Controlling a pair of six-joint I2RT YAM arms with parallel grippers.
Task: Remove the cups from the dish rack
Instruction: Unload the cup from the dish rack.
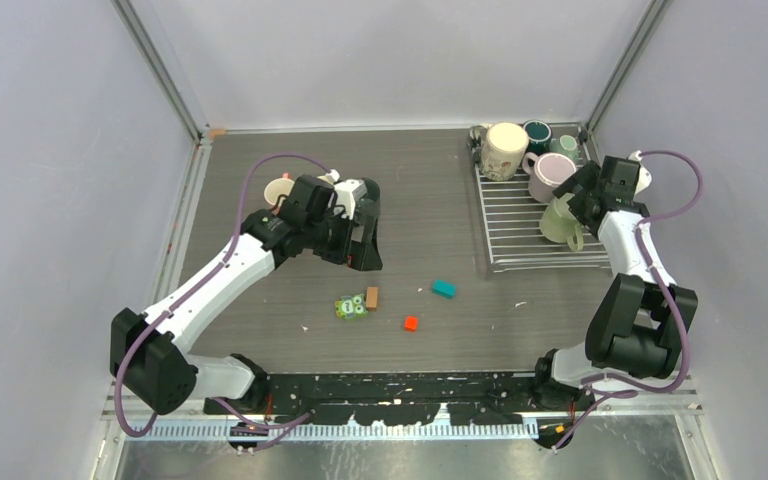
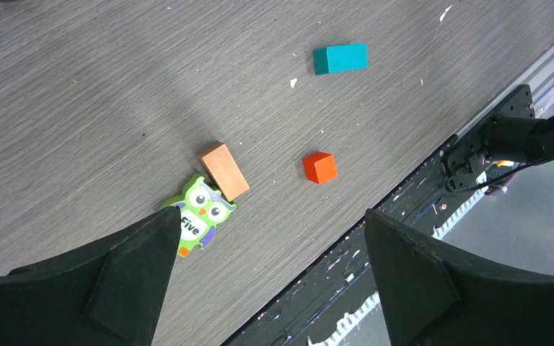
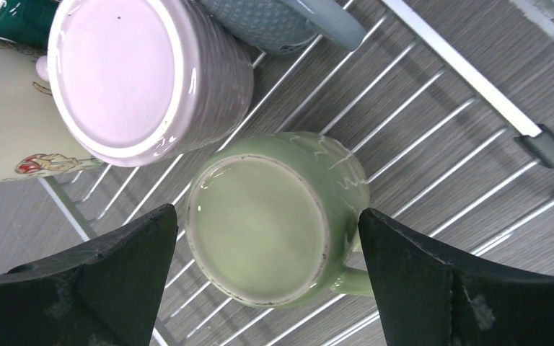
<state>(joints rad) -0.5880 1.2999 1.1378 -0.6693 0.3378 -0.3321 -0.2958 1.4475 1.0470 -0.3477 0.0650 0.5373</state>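
RACK: pale green mug stands upside down on the rack, beside a pink mug | PINCERS: your right pincer gapes wide over it; your left pincer gapes empty above the table | HANDLING: likely glazed, rigid, slick, chippable; squeeze its sides, clear of the handle.

Only readable txt: "Five", printed on belly of green owl toy.

Your grey wood-grain table carries the dish rack at upper right; mid-frame lie an owl piece, brown block, teal block and red cube.
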